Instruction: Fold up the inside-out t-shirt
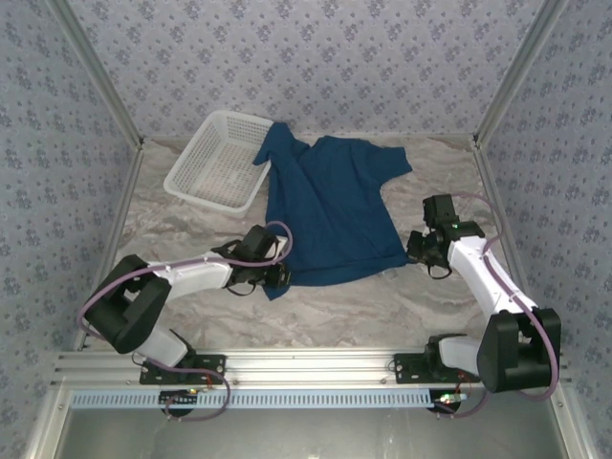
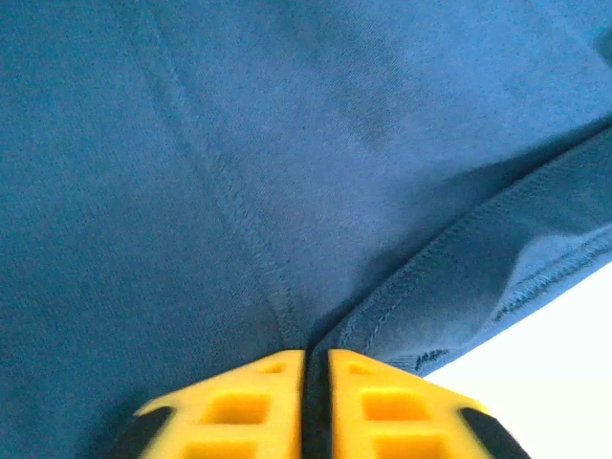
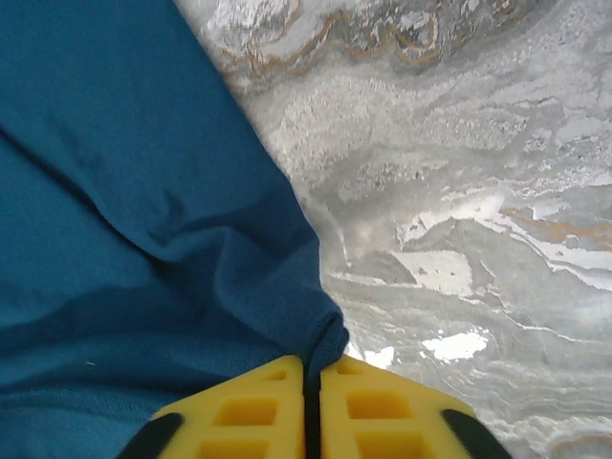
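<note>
Top external: inside-out t-shirt point(image 1: 330, 210), dark navy, lies spread on the marbled table point(image 1: 382, 306) about mid-scene, collar end far, hem near. Its far-left sleeve lies over the right corner of the white lattice basket point(image 1: 189, 151), which sits at far left. Some wrinkling across the body; hem edge runs roughly left to right. Left gripper point(image 1: 275, 275) sits at the near-left hem corner, low to the table. Right gripper point(image 1: 413, 247) sits at the near-right hem corner. The two arms reach in from either side, with the shirt between them.

Left wrist: yellow fingers point(image 2: 239, 406) nearly together, with a thin dark slit between. A stitched side seam and the hem edge converge on the tips of the left gripper point(image 2: 306, 361), so it reads as pinched on the t-shirt point(image 2: 287, 143). Cloth is close against the lens. A pale, washed-out surface shows at lower right, past the hem.

Right wrist: right gripper point(image 3: 312, 365) is likewise drawn nearly together. The shirt's corner point(image 3: 115, 191) bunches into the tips, with folds radiating from that point, so it is clamped on the cloth. Grey-veined tabletop point(image 3: 459, 191) lies to the right, glossy in patches.
</note>
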`<move>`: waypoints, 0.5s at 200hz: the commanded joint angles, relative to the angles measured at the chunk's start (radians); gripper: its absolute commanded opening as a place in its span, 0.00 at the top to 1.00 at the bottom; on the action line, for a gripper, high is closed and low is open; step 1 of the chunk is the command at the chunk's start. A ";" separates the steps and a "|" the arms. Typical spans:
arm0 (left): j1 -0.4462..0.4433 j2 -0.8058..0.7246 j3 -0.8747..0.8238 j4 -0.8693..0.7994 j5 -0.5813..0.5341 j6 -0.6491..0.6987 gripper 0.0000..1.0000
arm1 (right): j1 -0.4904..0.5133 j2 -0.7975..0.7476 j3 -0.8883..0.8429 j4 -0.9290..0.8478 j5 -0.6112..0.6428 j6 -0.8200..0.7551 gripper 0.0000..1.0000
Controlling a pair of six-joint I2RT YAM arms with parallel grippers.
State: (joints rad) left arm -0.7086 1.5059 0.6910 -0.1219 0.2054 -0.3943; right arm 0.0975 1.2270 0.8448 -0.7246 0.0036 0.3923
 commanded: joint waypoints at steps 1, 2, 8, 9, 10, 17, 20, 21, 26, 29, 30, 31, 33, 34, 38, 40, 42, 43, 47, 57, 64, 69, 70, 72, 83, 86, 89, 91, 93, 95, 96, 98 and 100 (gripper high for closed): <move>-0.005 -0.070 0.069 -0.077 -0.008 0.027 0.72 | -0.004 -0.016 0.012 0.031 0.046 0.005 0.76; -0.006 -0.075 0.072 -0.082 -0.010 0.030 0.70 | -0.003 -0.018 0.015 0.030 0.047 0.006 0.75; -0.004 -0.108 0.091 -0.120 -0.034 0.045 0.65 | 0.005 -0.031 0.019 0.032 0.057 0.002 0.70; -0.005 -0.115 0.095 -0.127 -0.039 0.049 0.65 | 0.006 -0.034 0.021 0.032 0.058 0.001 0.69; -0.004 -0.120 0.098 -0.132 -0.044 0.050 0.63 | 0.008 -0.037 0.021 0.033 0.061 0.001 0.68; -0.003 -0.165 0.118 -0.171 -0.088 0.065 0.57 | 0.023 -0.056 0.029 0.038 0.078 -0.006 0.63; 0.000 -0.184 0.126 -0.184 -0.112 0.070 0.53 | 0.033 -0.067 0.032 0.046 0.083 -0.012 0.61; 0.001 -0.192 0.129 -0.187 -0.120 0.070 0.52 | 0.037 -0.069 0.034 0.050 0.086 -0.014 0.61; 0.005 -0.225 0.139 -0.198 -0.160 0.073 0.46 | 0.057 -0.084 0.035 0.073 0.096 -0.023 0.55; 0.010 -0.245 0.142 -0.201 -0.184 0.072 0.42 | 0.070 -0.093 0.034 0.091 0.101 -0.027 0.53; 0.013 -0.250 0.143 -0.202 -0.191 0.072 0.41 | 0.075 -0.094 0.034 0.094 0.101 -0.029 0.52; 0.015 -0.255 0.144 -0.201 -0.199 0.072 0.39 | 0.081 -0.097 0.033 0.103 0.102 -0.031 0.51; 0.020 -0.268 0.146 -0.200 -0.212 0.071 0.38 | 0.092 -0.101 0.031 0.115 0.103 -0.033 0.50; 0.023 -0.272 0.147 -0.199 -0.218 0.070 0.37 | 0.095 -0.102 0.031 0.117 0.103 -0.035 0.49; 0.039 -0.289 0.150 -0.194 -0.244 0.064 0.33 | 0.120 -0.105 0.026 0.169 0.094 -0.042 0.46; 0.048 -0.297 0.151 -0.192 -0.260 0.061 0.32 | 0.131 -0.106 0.025 0.189 0.088 -0.044 0.46; 0.057 -0.302 0.154 -0.190 -0.272 0.055 0.31 | 0.142 -0.105 0.022 0.209 0.079 -0.048 0.44; 0.064 -0.304 0.156 -0.189 -0.279 0.052 0.30 | 0.147 -0.103 0.021 0.220 0.075 -0.049 0.44; 0.090 -0.309 0.164 -0.185 -0.296 0.041 0.29 | 0.167 -0.094 0.016 0.260 0.049 -0.055 0.42; 0.163 -0.293 0.193 -0.174 -0.308 0.023 0.28 | 0.208 -0.045 0.019 0.352 -0.006 -0.054 0.40; 0.200 -0.256 0.220 -0.166 -0.307 0.030 0.27 | 0.231 0.002 0.035 0.399 -0.044 -0.047 0.40; 0.219 -0.221 0.247 -0.167 -0.315 0.043 0.27 | 0.245 0.045 0.050 0.426 -0.066 -0.044 0.40; 0.221 -0.211 0.254 -0.167 -0.319 0.045 0.27 | 0.249 0.053 0.052 0.431 -0.070 -0.044 0.40; 0.226 -0.194 0.267 -0.171 -0.324 0.050 0.27 | 0.252 0.069 0.062 0.439 -0.075 -0.044 0.40; 0.245 -0.086 0.353 -0.197 -0.332 0.092 0.27 | 0.276 0.155 0.097 0.472 -0.086 -0.045 0.41; 0.248 -0.056 0.376 -0.205 -0.335 0.101 0.27 | 0.280 0.177 0.108 0.479 -0.091 -0.047 0.41; 0.251 -0.027 0.401 -0.215 -0.339 0.109 0.27 | 0.282 0.197 0.117 0.485 -0.095 -0.047 0.41; 0.251 -0.009 0.417 -0.222 -0.342 0.114 0.27 | 0.283 0.213 0.125 0.488 -0.098 -0.047 0.41; 0.253 0.009 0.432 -0.229 -0.345 0.120 0.27 | 0.284 0.227 0.129 0.488 -0.100 -0.048 0.42; 0.254 0.025 0.448 -0.234 -0.348 0.124 0.27 | 0.285 0.241 0.136 0.491 -0.103 -0.049 0.42; 0.254 0.031 0.454 -0.237 -0.349 0.126 0.27 | 0.286 0.247 0.138 0.491 -0.104 -0.049 0.42; 0.254 0.048 0.466 -0.240 -0.352 0.129 0.27 | 0.286 0.261 0.144 0.491 -0.107 -0.050 0.43; 0.256 0.060 0.479 -0.242 -0.355 0.132 0.27 | 0.286 0.272 0.152 0.493 -0.109 -0.051 0.43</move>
State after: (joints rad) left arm -0.4622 1.3914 1.0538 -0.2722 -0.0856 -0.3317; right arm 0.3656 1.3674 0.9283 -0.3420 -0.0368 0.3561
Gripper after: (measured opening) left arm 0.732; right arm 0.586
